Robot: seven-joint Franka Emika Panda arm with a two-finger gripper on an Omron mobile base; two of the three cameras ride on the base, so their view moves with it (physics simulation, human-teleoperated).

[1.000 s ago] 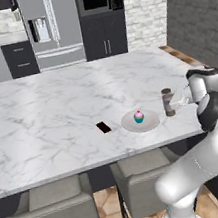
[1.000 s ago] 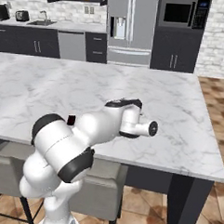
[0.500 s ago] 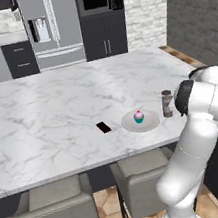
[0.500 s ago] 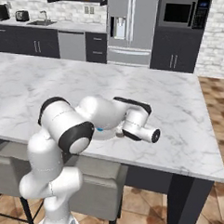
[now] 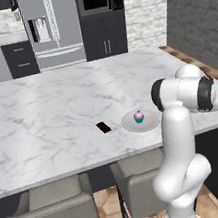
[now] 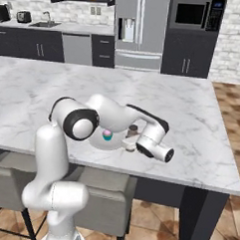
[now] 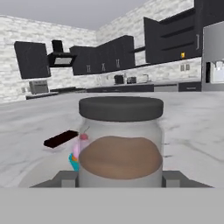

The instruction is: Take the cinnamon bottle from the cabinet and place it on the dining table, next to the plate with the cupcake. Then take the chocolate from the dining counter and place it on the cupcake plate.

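The cinnamon bottle [image 7: 120, 144], brown-filled with a dark cap, stands close before the hand camera with my gripper [image 7: 120, 178] shut on its sides. From the right base it shows as a dark-capped bottle [image 6: 133, 129] just right of the plate [image 6: 97, 142], low at the marble dining table [image 6: 201, 121], with the gripper [image 6: 130, 143] at its lower part. The cupcake [image 6: 107, 135] sits on that plate. The cupcake [image 5: 138, 116], the plate [image 5: 149, 122] and the dark flat chocolate [image 5: 103, 127] to its left lie near the table's front edge, where my arm hides the bottle. The chocolate [image 7: 61, 138] lies beyond the bottle's left side.
Grey stools [image 5: 53, 212] stand under the table's near edge. Black wall cabinets [image 7: 166, 35], a fridge [image 6: 139, 23] and a microwave [image 6: 190, 13] line the far wall. The table's right end [image 6: 224, 162] drops off well to the right of the bottle.
The arm has folded inward, its elbow swinging toward the plate and now covering the bottle from the left base. Bottle, plate, cupcake and chocolate have stayed put.
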